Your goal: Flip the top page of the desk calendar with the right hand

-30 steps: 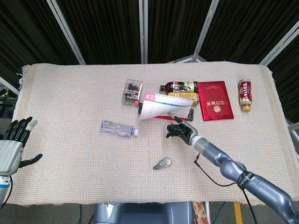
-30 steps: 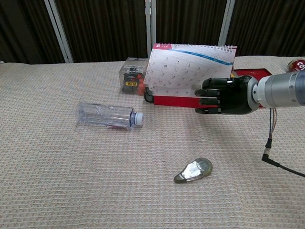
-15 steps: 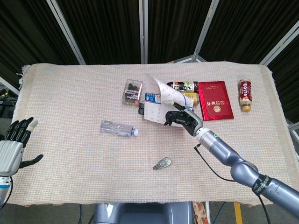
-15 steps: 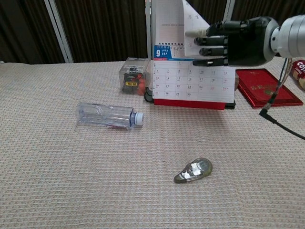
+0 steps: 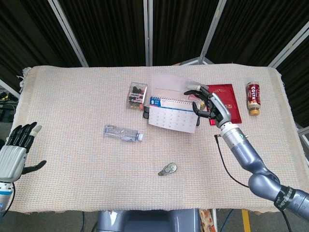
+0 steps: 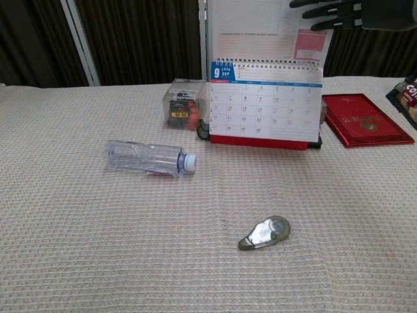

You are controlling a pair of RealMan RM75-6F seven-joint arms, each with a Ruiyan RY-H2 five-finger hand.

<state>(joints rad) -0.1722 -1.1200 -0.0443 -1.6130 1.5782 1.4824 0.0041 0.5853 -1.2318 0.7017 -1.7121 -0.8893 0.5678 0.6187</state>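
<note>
The desk calendar (image 5: pixel 172 117) stands mid-table with its September page (image 6: pixel 264 107) facing me. Its former top page (image 6: pixel 254 32) is lifted upright above the spiral and looks blurred (image 5: pixel 169 83) in the head view. My right hand (image 5: pixel 208 104) is at that page's upper right corner, with bent fingers (image 6: pixel 332 10) in front of its face and nothing gripped. My left hand (image 5: pixel 17 151) hovers open off the table's near left corner, far from the calendar.
A clear water bottle (image 5: pixel 123 133) lies left of the calendar. A correction-tape dispenser (image 5: pixel 167 168) sits nearer the front. A clear box (image 5: pixel 137 95) stands behind the calendar's left end, a red booklet (image 5: pixel 234 108) to its right, and a coffee bottle (image 5: pixel 253 98) at far right.
My right hand rose from in front of the calendar to its upper right, carrying the top page up and over. The September page is now uncovered. The left hand stayed put.
</note>
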